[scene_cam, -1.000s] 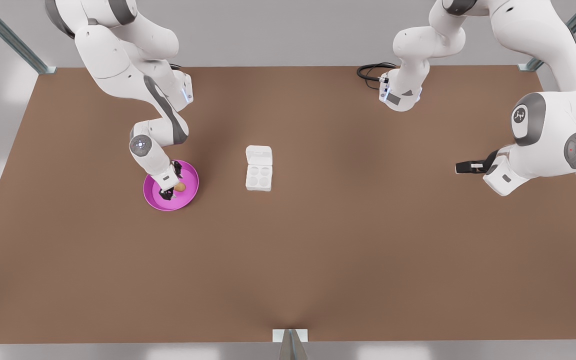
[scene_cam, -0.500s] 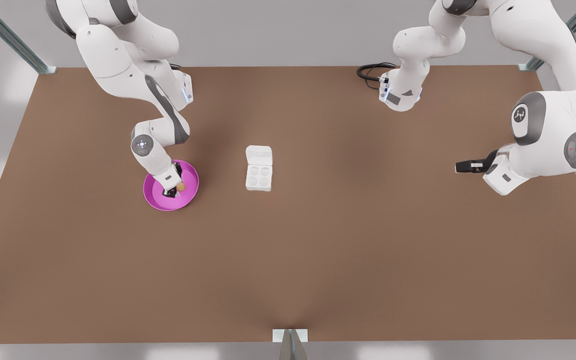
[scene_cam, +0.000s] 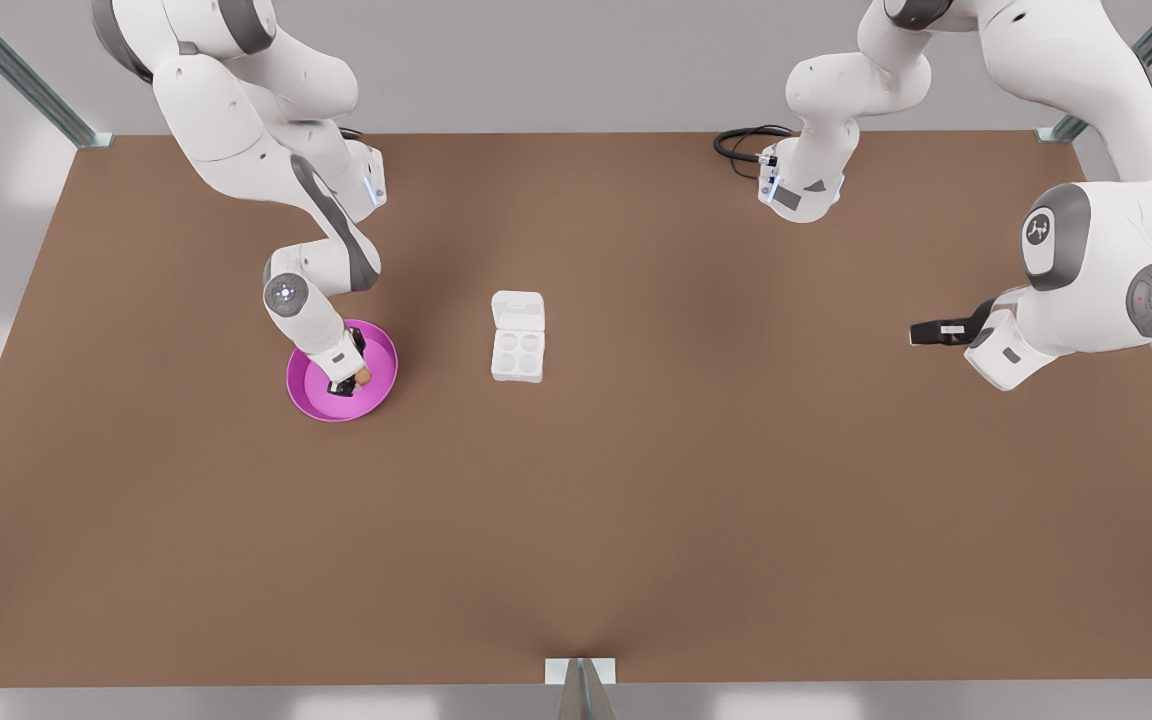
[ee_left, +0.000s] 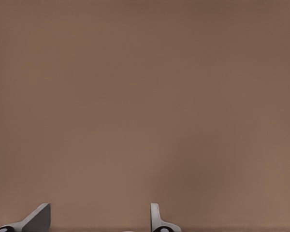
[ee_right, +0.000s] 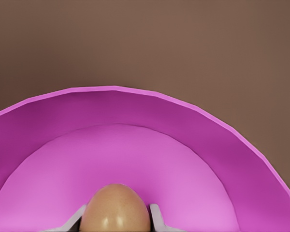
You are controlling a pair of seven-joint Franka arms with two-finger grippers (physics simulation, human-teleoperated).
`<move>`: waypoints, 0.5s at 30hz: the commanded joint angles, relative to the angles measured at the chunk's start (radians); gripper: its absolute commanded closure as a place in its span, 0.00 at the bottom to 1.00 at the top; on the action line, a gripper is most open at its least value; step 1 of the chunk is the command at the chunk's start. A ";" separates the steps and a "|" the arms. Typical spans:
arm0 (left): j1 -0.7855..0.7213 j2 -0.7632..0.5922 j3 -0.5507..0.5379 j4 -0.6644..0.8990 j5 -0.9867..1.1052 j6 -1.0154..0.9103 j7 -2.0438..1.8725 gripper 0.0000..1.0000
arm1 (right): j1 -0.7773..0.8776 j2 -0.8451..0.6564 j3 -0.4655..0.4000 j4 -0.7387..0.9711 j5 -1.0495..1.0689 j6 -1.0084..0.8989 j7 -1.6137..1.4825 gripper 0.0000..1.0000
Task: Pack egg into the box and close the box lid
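Note:
The tan-brown egg (scene_cam: 363, 376) (ee_right: 117, 210) lies in a round pink plate (scene_cam: 336, 407) (ee_right: 183, 125) toward the front view's left. My right gripper (scene_cam: 348, 381) (ee_right: 116, 213) reaches down into the plate and is shut on the egg, one finger against each side. The white box (scene_cam: 517, 357) sits at the table's middle, its four cups bare and its box lid (scene_cam: 518, 310) folded back flat behind them. My left gripper (scene_cam: 929, 333) (ee_left: 97, 220) waits open at the front view's right, over bare table.
The brown table (scene_cam: 636, 480) spreads wide in front of the box and plate. A black cable (scene_cam: 741, 145) loops near the far arm base. Metal frame posts stand at the table's corners and front edge.
The right gripper's fingers have closed in from a wider stance onto the egg in the plate. The left arm has not moved.

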 commanded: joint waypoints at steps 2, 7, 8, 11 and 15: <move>-0.002 -0.001 -0.001 0.002 0.001 -0.002 -0.016 0.00 | 0.000 -0.004 0.000 0.001 0.000 -0.003 -0.014 0.48; -0.003 -0.001 -0.001 0.010 0.001 0.000 -0.022 0.00 | 0.000 -0.002 0.000 0.001 0.000 -0.003 -0.016 0.53; -0.003 -0.001 -0.001 0.010 0.001 -0.002 -0.022 0.00 | -0.001 -0.007 0.000 0.001 0.000 -0.011 -0.017 0.53; -0.003 -0.001 -0.001 0.010 0.001 -0.002 -0.022 0.00 | -0.001 -0.027 0.002 0.008 0.000 -0.054 -0.022 0.53; -0.003 0.001 -0.001 0.010 0.001 0.000 -0.022 0.00 | -0.004 -0.086 0.005 0.031 0.001 -0.175 -0.023 0.53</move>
